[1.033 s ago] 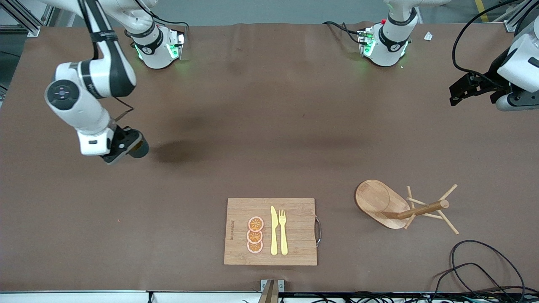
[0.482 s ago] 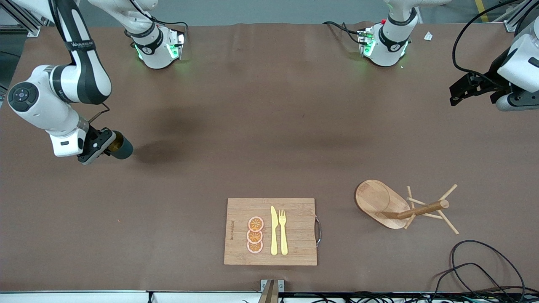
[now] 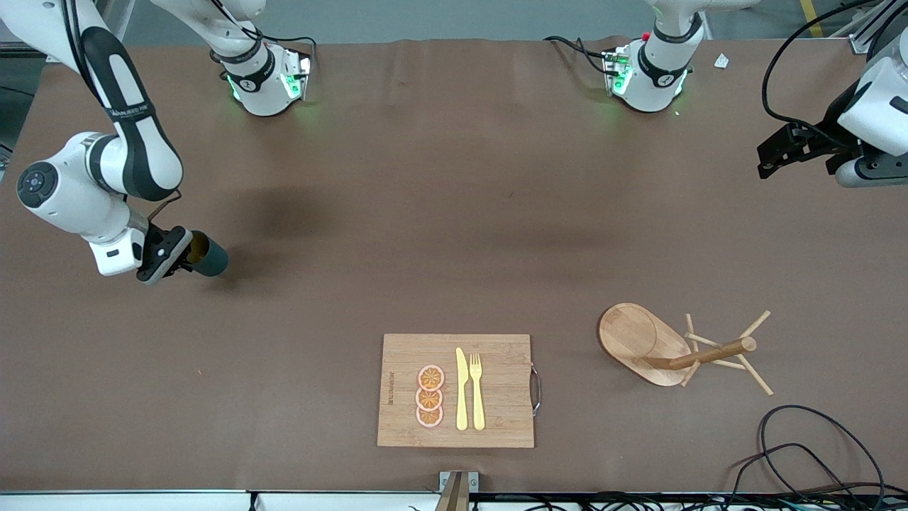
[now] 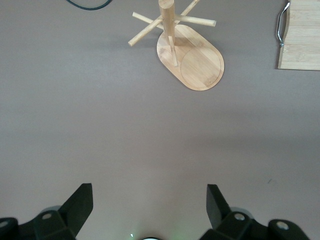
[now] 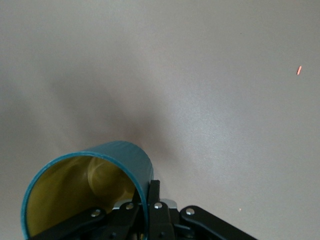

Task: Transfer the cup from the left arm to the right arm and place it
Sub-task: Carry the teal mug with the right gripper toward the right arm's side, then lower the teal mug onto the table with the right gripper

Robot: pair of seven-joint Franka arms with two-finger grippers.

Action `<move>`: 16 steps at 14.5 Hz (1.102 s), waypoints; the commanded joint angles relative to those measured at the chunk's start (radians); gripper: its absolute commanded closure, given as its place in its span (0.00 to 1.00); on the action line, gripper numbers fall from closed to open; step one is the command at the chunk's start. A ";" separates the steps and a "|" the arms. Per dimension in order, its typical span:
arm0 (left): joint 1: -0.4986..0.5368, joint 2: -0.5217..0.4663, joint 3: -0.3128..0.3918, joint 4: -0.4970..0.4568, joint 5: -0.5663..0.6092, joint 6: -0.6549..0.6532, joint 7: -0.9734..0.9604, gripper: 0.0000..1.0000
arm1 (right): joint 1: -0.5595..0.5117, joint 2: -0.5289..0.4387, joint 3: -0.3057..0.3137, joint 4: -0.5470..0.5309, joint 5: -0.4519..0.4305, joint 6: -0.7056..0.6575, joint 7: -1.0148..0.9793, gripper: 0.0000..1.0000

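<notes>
Teal cup (image 3: 208, 255): pinched by its rim in the right pincer (image 3: 186, 254), low over the desk (image 3: 440, 213) at the right arm's end.
Open room: bare brown desk all around it.
Right wrist view: mustard inside (image 5: 75, 192).
Left pincer (image 4: 150, 212): waiting, spread wide, holding nothing.

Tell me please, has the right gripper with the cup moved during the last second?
Yes. The right gripper, shut on the teal cup, has shifted toward the right arm's end of the table, farther from the bamboo cutting board, and looks lower over the mat.
</notes>
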 commanded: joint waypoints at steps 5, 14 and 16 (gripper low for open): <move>0.009 0.003 -0.007 0.017 -0.005 -0.010 -0.003 0.00 | -0.077 0.027 0.016 0.017 0.087 -0.001 -0.082 1.00; 0.006 0.004 -0.007 0.017 -0.003 -0.010 -0.003 0.00 | -0.077 0.050 0.019 -0.016 0.117 0.088 -0.085 1.00; 0.011 0.004 -0.007 0.017 -0.005 -0.010 0.003 0.00 | -0.074 0.050 0.022 -0.040 0.117 0.136 -0.084 1.00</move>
